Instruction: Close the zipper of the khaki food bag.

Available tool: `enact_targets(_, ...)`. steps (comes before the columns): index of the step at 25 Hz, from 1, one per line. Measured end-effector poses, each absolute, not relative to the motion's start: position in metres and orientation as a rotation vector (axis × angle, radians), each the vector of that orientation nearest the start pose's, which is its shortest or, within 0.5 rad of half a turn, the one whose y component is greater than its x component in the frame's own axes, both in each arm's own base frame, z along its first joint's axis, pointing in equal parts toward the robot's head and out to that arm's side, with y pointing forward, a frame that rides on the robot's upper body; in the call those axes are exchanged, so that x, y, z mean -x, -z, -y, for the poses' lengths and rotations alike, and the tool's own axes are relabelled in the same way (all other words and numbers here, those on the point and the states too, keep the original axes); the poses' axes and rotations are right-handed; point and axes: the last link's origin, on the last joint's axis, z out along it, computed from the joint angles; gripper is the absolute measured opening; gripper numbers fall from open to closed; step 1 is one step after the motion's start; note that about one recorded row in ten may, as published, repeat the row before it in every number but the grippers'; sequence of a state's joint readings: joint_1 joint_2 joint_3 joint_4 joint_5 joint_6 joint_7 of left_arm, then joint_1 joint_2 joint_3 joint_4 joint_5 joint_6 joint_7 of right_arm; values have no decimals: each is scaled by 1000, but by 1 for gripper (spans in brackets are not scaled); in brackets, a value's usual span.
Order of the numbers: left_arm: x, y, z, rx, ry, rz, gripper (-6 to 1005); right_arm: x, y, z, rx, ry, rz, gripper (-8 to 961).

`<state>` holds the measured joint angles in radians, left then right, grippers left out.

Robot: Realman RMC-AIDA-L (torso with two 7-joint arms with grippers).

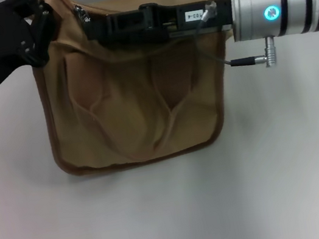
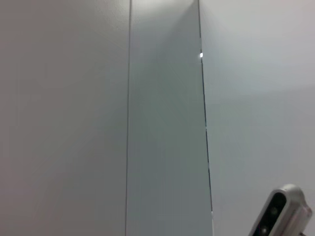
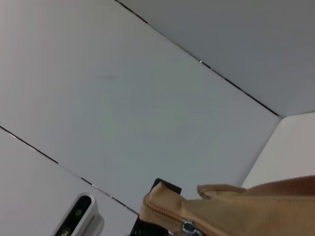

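Observation:
The khaki food bag [image 1: 132, 105] stands on the white table, with its top edge under both arms. My left gripper [image 1: 42, 19], black, is closed on the bag's top left corner. My right gripper [image 1: 91, 25] reaches in from the right along the top edge, its fingers part open at the zipper's silver pull tab [image 1: 80, 13]. That tab sits near the left end of the zipper line. In the right wrist view the bag's corner [image 3: 167, 209] and the pull tab [image 3: 187, 227] show, with a black part of the left gripper [image 3: 165, 187] behind them.
The white table [image 1: 176, 215] spreads in front of and beside the bag. A cable and metal plug [image 1: 260, 59] hang under the right wrist. The left wrist view shows only wall panels and the other arm's camera housing [image 2: 281, 212].

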<state>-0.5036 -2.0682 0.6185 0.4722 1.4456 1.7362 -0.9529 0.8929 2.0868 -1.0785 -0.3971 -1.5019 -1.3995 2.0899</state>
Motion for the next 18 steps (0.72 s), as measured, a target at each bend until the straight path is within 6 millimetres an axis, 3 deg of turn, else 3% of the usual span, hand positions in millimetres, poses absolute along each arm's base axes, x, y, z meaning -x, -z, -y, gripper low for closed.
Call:
enact_targets(7, 232, -42, -330, 2227, 1316, 148, 22, -102, 54, -383, 2773, -1179, -1513, 527)
enact_targets(18, 233, -44, -330, 2210, 1317, 153, 22, -111, 48, -379, 2756, -1219, -1524, 505)
